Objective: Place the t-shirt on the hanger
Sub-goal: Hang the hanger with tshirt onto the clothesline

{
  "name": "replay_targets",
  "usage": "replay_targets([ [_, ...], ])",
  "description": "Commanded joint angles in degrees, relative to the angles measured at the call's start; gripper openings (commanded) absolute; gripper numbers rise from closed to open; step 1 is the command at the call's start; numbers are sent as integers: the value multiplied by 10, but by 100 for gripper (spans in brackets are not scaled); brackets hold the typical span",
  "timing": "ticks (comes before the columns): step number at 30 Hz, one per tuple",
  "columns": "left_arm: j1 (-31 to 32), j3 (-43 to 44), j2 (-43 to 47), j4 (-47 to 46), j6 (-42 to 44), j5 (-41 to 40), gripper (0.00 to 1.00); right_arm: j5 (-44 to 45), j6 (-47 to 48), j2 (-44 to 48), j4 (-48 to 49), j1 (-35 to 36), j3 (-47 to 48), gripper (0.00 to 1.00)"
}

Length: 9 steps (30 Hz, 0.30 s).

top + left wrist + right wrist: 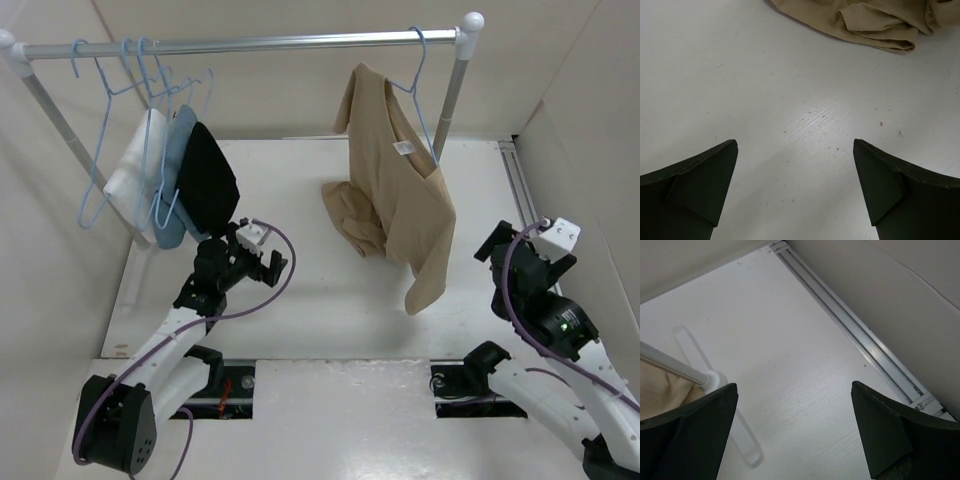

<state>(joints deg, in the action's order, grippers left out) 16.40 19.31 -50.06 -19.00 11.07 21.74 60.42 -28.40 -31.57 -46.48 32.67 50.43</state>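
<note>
T-shirt: The tan t-shirt (390, 190) hung from the light-blue wire hanger (422, 100). One shoulder peaked up just under the rail (260, 43). Its lower folds lay bunched on the tabletop (300, 310).
Hanger: Its hook sat over the rail near the right post (452, 90), so the rail carried the shirt's weight and neither arm did.
Fit: One arm of the wire ran bare past the white neck label (404, 147). That suggested only one shoulder was seated, which would explain the lopsided hang.
Left end effector: Your left end effector (795, 141) hovered low over bare tabletop with its fingers spread wide and nothing between them. The bunched cloth lay just ahead of it, a sensible stand-off for reaching the slack fabric.
Right end effector: Your right end effector (794, 384) was likewise spread apart and empty. It faced the rail's foot (740, 425) and the wall track (860, 335), with a sliver of tan cloth at the left edge of its view.
Other garments: The white (135, 180), light-blue (178, 160) and black (208, 185) garments and the spare hangers (110, 130) hung at the rail's far left, well apart from the work.
Stage: You looked close to done. Judging by the bare wire, dressing the loose shoulder over it remained.
Risk: A tug on the cloth could swing the hook or slide it off the rail.
</note>
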Motion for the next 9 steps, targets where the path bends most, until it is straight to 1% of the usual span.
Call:
replay_targets([
  [1, 2, -2, 11, -19, -10, -7, 100, 22, -57, -2, -42, -1, 41, 100],
  [4, 2, -2, 6, -19, -10, -7, 100, 34, -57, -2, -42, -1, 47, 100],
  [6, 2, -2, 6, -19, -10, -7, 100, 40, -20, -2, -20, -1, 47, 100],
  [9, 2, -2, 6, -19, -10, -7, 100, 52, -9, -7, -14, -1, 59, 100],
])
